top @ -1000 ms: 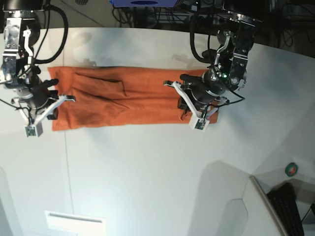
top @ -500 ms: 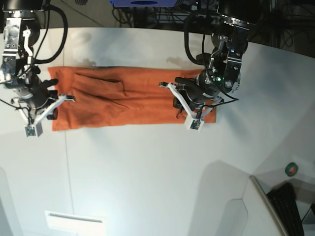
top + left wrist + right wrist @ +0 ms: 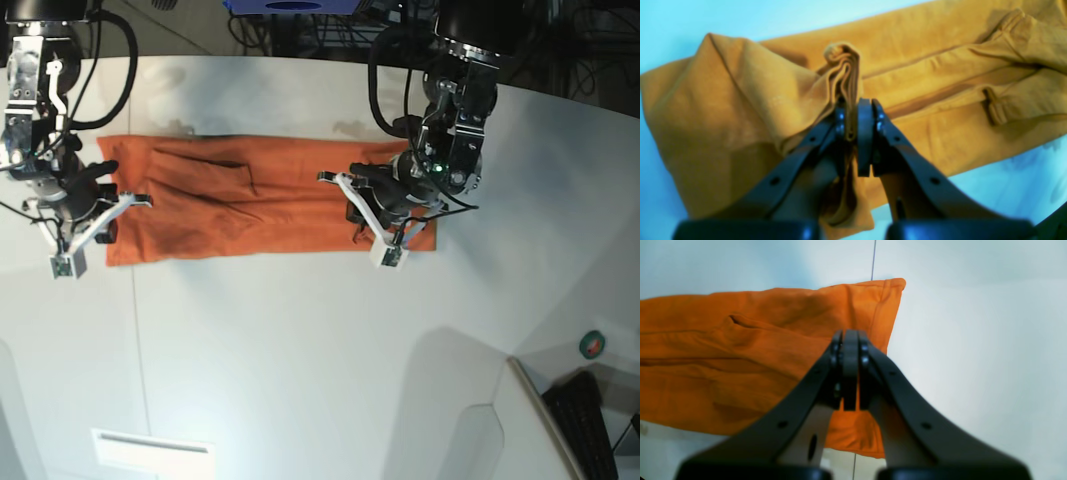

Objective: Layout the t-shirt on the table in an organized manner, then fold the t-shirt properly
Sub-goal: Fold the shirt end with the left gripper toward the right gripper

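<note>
Fabric is the thing to watch: the t-shirt (image 3: 250,205) lies as a long orange band across the desk (image 3: 300,350), already folded lengthwise, and its end on the left arm's side is pinched up into a bunched ridge.

You risk a crooked fold here. The left gripper (image 3: 853,133) holds several layers gathered between narrow pads, so if you carry that end across, a lower layer could slip out and trail, or the bunch could land as a lump rather than a flat edge. Pulling sideways could also drag the whole band, since nothing visibly pins the far end down.

Your left jaws are clamped tight on that ridge of cloth, with only the fabric's thickness between them.

Your right gripper (image 3: 850,373) sits over the opposite end near the hem corner. Its jaws are pressed together, and no cloth shows between them; whether they touch the shirt below you cannot tell.
</note>
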{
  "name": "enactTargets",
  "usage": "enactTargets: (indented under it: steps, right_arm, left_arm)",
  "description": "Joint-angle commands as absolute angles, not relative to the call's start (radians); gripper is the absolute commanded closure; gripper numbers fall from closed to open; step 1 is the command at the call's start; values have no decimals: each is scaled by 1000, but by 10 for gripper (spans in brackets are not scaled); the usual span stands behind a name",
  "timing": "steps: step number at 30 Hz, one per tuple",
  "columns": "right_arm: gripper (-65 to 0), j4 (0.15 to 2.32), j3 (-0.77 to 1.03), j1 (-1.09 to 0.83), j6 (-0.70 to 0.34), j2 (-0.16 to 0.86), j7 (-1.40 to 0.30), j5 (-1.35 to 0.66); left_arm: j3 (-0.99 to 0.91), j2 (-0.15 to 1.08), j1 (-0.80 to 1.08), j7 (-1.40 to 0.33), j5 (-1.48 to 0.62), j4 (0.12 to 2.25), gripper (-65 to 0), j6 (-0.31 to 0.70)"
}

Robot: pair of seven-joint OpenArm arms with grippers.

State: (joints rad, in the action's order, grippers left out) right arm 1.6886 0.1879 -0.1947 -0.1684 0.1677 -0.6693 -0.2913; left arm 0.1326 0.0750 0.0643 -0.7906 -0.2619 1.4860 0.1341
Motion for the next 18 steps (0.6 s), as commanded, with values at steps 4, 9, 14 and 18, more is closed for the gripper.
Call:
enactTargets:
  steps: [4,9,14,18]
  right_arm:
    - [0,1707,196,-182,-170,179,-648,-300]
    - [0,1707,194,-182,-170,179,-648,-300]
    - [0,1707,191,-180,-170,179,-648,-300]
    - [0,1707,189,-179,-170,179,-648,-300]
  left_arm:
    - [133,73,42,-774,-272,1504,0,139]
    - [133,71,39,-774,-274,1504,0,139]
    - [133,71,41,-774,-275,1504,0,139]
    - [133,71,42,-774,-275,1504,-183,139]
